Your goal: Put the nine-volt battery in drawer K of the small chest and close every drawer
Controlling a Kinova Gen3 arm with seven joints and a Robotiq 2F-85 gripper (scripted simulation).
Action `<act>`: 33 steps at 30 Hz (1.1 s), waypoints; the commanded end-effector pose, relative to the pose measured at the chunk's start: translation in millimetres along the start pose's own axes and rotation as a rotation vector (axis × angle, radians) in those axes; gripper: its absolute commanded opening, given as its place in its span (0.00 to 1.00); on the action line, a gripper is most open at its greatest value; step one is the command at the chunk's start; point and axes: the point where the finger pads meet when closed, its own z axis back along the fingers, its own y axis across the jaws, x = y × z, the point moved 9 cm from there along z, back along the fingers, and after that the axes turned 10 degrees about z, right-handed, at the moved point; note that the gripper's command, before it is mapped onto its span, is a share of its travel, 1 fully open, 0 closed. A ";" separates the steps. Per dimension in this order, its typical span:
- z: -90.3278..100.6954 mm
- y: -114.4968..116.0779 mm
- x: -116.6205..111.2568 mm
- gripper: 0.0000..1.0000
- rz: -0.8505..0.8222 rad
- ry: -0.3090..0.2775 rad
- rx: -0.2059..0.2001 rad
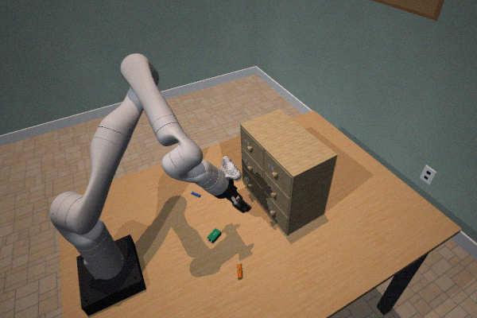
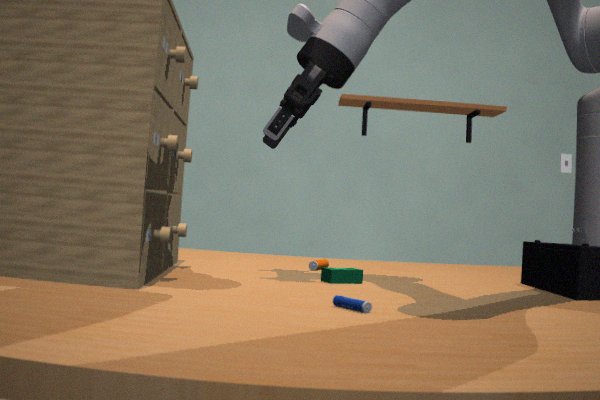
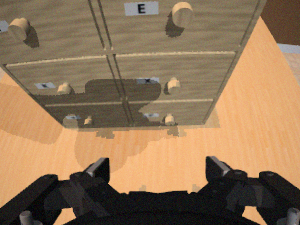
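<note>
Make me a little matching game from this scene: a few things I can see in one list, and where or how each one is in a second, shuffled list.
Things:
1. gripper
2. green block
3. blue battery
4. chest

States:
A. lies on the table, nearest the exterior camera
B. open, holding nothing, up in the air before the drawers
C. stands on the table, all drawers pushed in
D. lies flat beside the orange battery

Pairs: 1-B, 2-D, 3-A, 4-C
</note>
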 end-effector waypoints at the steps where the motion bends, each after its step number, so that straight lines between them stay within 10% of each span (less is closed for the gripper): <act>1: 4.2 -1.6 -8.3 1.00 0.011 -0.009 -0.008; 33: 36.1 1.9 -30.1 1.00 0.012 -0.302 -0.055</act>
